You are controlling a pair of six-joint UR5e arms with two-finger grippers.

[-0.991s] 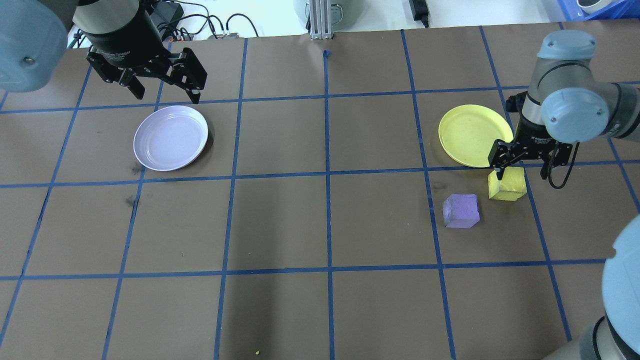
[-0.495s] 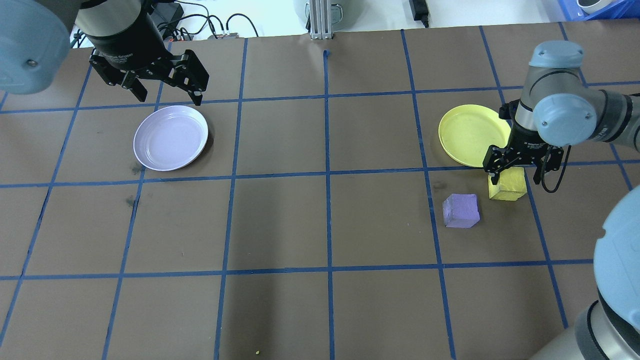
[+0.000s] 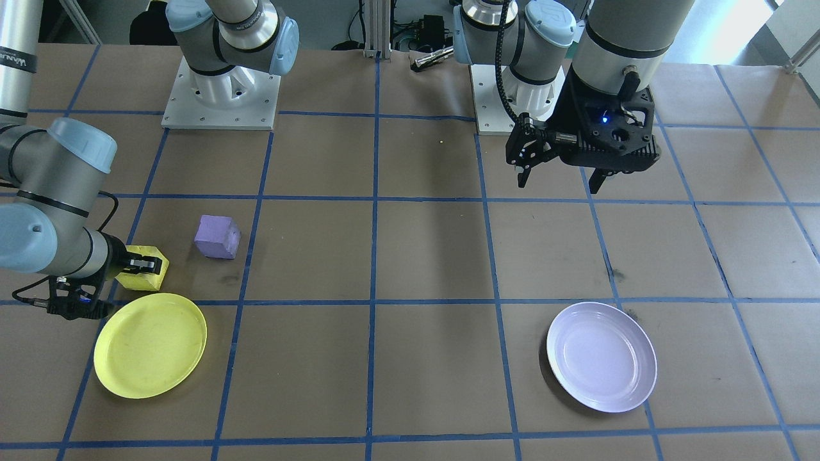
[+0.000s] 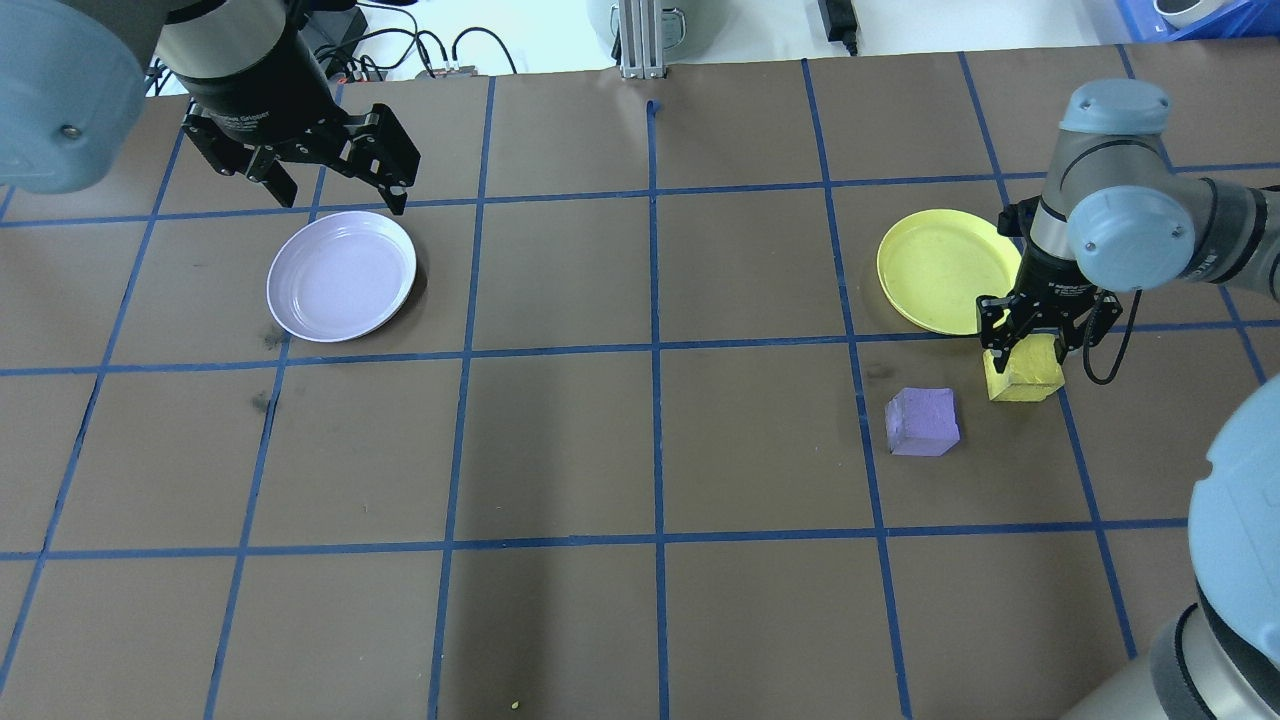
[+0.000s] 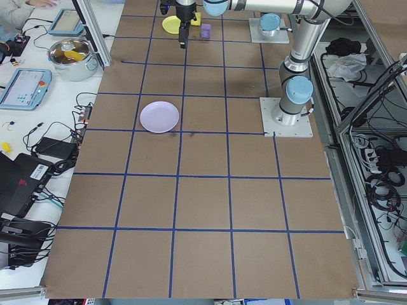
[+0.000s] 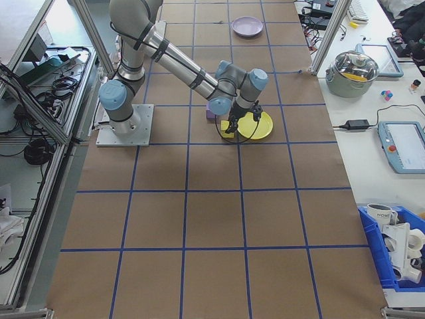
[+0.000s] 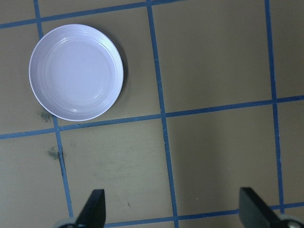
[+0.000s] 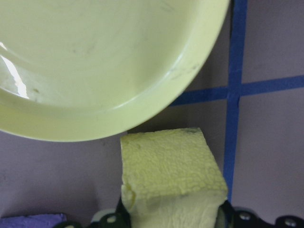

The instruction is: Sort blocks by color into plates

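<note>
The right hand point(image 4: 1022, 345) is clamped on the yellow block point(image 4: 1023, 372), its fingers pressed to the block's two sides, as the right wrist view shows from close above; whether the block rests on the surface or is just off it cannot be told. The brown surface point(image 4: 640, 450), marked into squares by blue tape lines point(image 4: 655, 350), carries everything else. The left arm point(image 3: 615, 38) hangs over its own half with the left hand point(image 4: 325, 180) spread wide and holding nothing, raised above the surface on the robot's side of the lavender plate point(image 4: 341, 275). That plate lies flat with nothing in it, well apart from the blocks. The yellow plate point(image 4: 945, 270) lies flat on the right half, also with nothing in it; the yellow block sits just beside its near rim, close enough that rim and block nearly meet in the wrist view. The purple block point(image 4: 922, 421) stands on the surface near the yellow block, a small gap between them, on the side toward the middle of the surface and a little nearer the robot. Neither block is in a plate. Seen from the front, the right arm's point(image 3: 45, 218) wrist bends low over the surface beside the yellow plate.
</note>
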